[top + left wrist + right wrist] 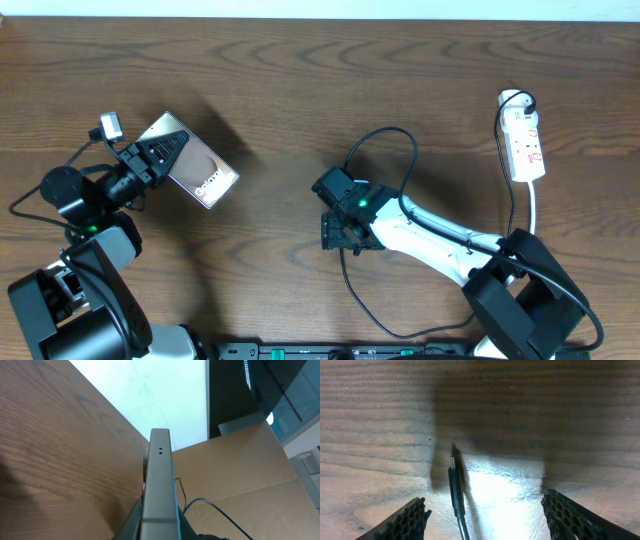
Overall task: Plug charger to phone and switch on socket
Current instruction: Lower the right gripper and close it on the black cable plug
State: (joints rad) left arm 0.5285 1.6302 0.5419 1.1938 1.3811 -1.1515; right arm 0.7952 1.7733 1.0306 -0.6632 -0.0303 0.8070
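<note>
My left gripper (160, 157) is shut on the phone (203, 172), a flat slab with "Galaxy" lettering, held at the left of the table. In the left wrist view the phone (160, 480) stands edge-on between the fingers (133, 525), two small holes in its end. The charger's black cable (411, 150) loops across the middle of the table. Its small plug tip (453, 477) lies on the wood between the fingers of my open right gripper (485, 517), nearer the left finger (402, 521). From overhead that gripper (336, 232) covers the plug. The white socket (525, 143) lies at the far right.
The socket's white cord (535, 205) runs down toward the right arm's base (520, 300). More black cable (365, 305) trails toward the front edge. A brown cardboard sheet (240, 470) and a white wall show beyond the table in the left wrist view.
</note>
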